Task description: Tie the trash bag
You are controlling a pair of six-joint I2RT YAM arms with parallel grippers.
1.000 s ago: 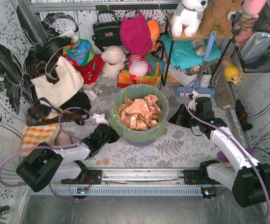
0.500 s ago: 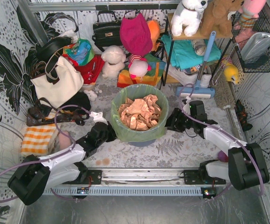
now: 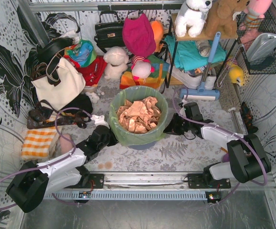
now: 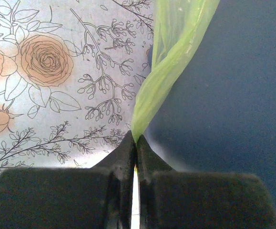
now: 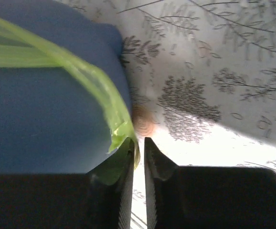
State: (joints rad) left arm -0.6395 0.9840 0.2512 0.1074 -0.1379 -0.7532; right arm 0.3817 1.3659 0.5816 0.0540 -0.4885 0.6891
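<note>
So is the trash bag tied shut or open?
Open. The trash bag has its mouth spread over the bin rim with crumpled paper exposed; no knot. The left gripper and right gripper each pinch its edge.

The left arm (image 3: 64,164) lies low, reaching to the left side of the trash bag (image 3: 124,137), the left gripper (image 3: 111,139) pinched tight on a twisted strand of film. The right arm (image 3: 219,134) bends in from the bag's right side, and the right gripper (image 3: 169,130) has its jaws nearly together on the film's edge.

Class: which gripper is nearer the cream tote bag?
Left. The left gripper is at the bin's left side, toward the cream tote bag; the right gripper is across the bin, farther away.
</note>
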